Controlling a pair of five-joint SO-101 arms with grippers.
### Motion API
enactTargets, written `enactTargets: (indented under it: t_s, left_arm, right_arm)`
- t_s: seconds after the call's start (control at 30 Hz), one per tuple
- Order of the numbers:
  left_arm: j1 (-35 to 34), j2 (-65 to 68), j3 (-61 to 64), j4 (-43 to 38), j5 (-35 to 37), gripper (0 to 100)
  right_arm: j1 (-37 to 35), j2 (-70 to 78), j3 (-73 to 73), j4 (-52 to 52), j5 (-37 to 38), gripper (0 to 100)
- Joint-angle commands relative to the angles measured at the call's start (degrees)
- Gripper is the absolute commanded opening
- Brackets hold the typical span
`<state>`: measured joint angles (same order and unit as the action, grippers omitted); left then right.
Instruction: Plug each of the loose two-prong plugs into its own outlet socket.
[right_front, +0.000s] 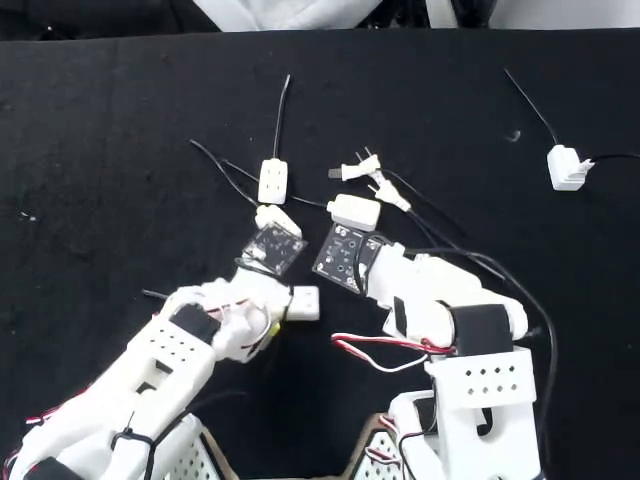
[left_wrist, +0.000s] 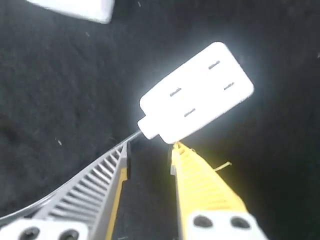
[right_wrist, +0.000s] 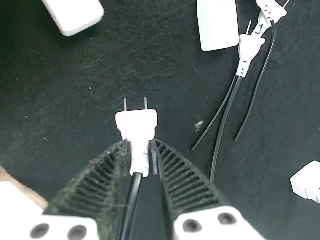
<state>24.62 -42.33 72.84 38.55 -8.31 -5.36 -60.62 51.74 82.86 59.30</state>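
- My left gripper (left_wrist: 150, 148) sits low over the black cloth (left_wrist: 60, 100). Its jaws are partly open and hold nothing. They straddle the cord end of a white socket block (left_wrist: 197, 95), I judge so I can steady it when a plug is pushed in.
- That block lies flat with its slots facing up, just beyond my fingertips.
- My right gripper (right_wrist: 139, 145) is clamped on a two-prong plug (right_wrist: 136, 122) by its neck, which leaves the prongs free and pointing ahead.
- A second socket block (right_wrist: 217, 22) lies farther ahead, with a loose plug (right_wrist: 248, 46) just beside it, not yet plugged in.
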Motion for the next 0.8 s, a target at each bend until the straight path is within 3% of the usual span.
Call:
enactTargets:
  t_s: [0.0,0.1,0.4,0.6,0.7,0.77]
  left_arm:
    - [0.0,-0.7,-3.5,0.1,1.2,15]
    - [-0.5,-0.8,-5.0,4.7,1.1,15]
    - [-2.8,-0.8,-21.1,29.5,1.0,15]
    - [-20.5,-0.6,-22.3,28.4,-1.5,15]
    - [-29.8,-0.7,-18.0,22.4,-6.7,15]
    - [-35.0,-0.7,-14.6,17.8,-4.7,15]
  right_arm:
    - [0.4,-1.4,-2.8,0.2,0.5,1.1]
    - [-1.4,-1.0,-2.9,-0.2,0.5,1.1]
    - [-7.8,5.1,-5.3,-0.4,-1.5,1.1]
    - [-14.0,10.6,-9.5,-0.4,-1.8,1.1]
    - [-16.2,15.2,-10.9,0.2,-1.8,1.1]
    - [-16.4,18.9,-12.2,0.2,-1.6,1.1]
